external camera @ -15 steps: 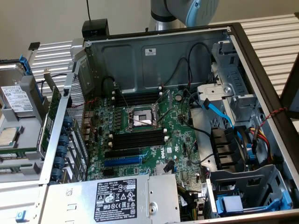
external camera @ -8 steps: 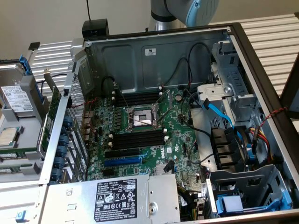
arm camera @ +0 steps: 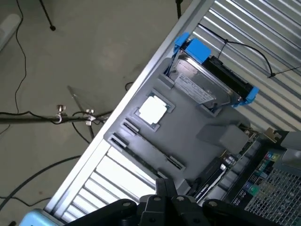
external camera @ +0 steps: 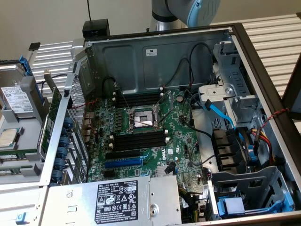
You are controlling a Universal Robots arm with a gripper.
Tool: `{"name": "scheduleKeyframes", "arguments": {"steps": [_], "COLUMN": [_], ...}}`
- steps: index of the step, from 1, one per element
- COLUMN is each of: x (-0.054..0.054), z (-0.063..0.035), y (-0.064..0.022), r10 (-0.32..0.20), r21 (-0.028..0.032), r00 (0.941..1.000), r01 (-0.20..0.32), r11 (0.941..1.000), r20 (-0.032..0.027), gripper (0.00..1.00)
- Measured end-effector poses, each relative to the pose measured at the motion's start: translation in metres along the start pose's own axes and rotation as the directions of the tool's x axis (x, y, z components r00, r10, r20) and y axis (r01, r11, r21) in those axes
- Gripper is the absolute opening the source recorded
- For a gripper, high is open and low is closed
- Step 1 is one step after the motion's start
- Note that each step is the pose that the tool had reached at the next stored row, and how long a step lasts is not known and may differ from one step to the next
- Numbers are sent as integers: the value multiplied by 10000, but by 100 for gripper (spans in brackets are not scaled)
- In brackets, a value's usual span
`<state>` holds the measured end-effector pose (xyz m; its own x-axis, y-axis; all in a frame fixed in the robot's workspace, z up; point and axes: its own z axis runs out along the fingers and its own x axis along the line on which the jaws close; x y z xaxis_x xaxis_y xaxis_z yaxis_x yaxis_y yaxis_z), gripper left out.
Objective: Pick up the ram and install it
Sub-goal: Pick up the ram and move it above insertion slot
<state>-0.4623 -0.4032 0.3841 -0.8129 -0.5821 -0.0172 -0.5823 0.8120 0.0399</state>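
The ram (arm camera: 146, 151) is seen lying unpicked in the grey tray (arm camera: 188, 127) beside the computer case (external camera: 263, 61), the memory slots (external camera: 139, 140) unfilled; the tool's state cannot be told.

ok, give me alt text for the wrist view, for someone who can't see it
A grey tray sits on a slatted table, seen from above, holding a hard drive in a blue bracket, a CPU and the ram lying in a slot. The gripper shows dark at the frame edge; a floor with cables lies beyond.
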Motion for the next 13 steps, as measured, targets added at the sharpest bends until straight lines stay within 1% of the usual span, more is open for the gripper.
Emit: {"name": "scheduleKeyframes", "arguments": {"steps": [3, 5, 7, 10, 13], "x": [1, 0, 1, 1, 1], "z": [0, 0, 0, 0, 1], "y": [0, 0, 0, 0, 1], "r10": [-543, -908, -1260, -1808, -2340], "r21": [2, 2, 2, -4, -13], "r00": [9985, 9959, 9920, 9835, 9722], "r01": [543, 908, 1260, 1808, 2340], "r11": [9985, 9959, 9920, 9835, 9722], "r20": [-31, -51, -71, -99, -123], "gripper": [11, 11, 11, 11, 11]}}
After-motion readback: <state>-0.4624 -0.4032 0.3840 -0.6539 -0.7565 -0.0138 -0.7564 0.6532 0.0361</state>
